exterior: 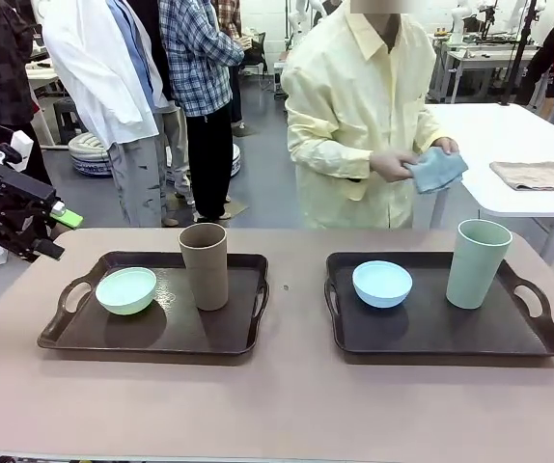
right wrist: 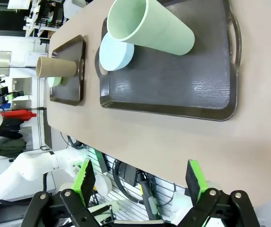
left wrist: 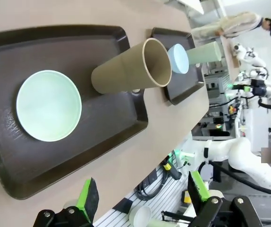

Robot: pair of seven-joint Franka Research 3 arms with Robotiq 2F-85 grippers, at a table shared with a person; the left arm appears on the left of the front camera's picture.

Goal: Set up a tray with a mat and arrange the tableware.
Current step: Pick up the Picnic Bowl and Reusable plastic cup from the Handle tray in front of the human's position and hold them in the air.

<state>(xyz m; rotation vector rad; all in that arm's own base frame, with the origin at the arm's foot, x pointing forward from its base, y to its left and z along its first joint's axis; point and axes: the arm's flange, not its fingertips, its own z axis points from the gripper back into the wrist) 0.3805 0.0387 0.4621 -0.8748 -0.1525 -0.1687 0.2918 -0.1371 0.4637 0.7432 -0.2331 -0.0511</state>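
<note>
On two dark trays [exterior: 55, 333] stand mint green bowl [exterior: 125, 290] with brown tumbler [exterior: 205, 266], light blue bowl [exterior: 382, 284] with pale green tumbler [exterior: 478, 263]; left gripper [left wrist: 142, 194] and right gripper [right wrist: 140, 182] gape empty; likely light, stiff, slick: pinch rims

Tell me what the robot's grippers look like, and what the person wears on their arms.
The left gripper and right gripper are black angular linkages with bright green pads on the fingers. The person's sleeves are long, loose and pale yellow.
</note>
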